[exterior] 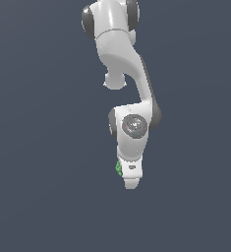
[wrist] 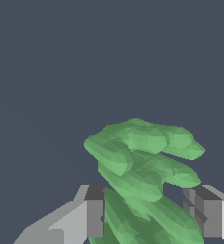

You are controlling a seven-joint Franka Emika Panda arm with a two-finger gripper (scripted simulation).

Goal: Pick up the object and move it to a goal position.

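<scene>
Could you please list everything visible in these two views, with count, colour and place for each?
green bumpy cluster: one, bright green, between the gripper's two fingers in the wrist view; in the exterior view only a small part peeks out at the exterior view's left of the arm's lower end.
background surface: one, plain dark blue-grey, fills both views.
robot arm: one, white with dark joints, reaching down the middle of the exterior view.
gripper: one, white and grey, fingers either side of the cluster; contact cannot be confirmed.
</scene>
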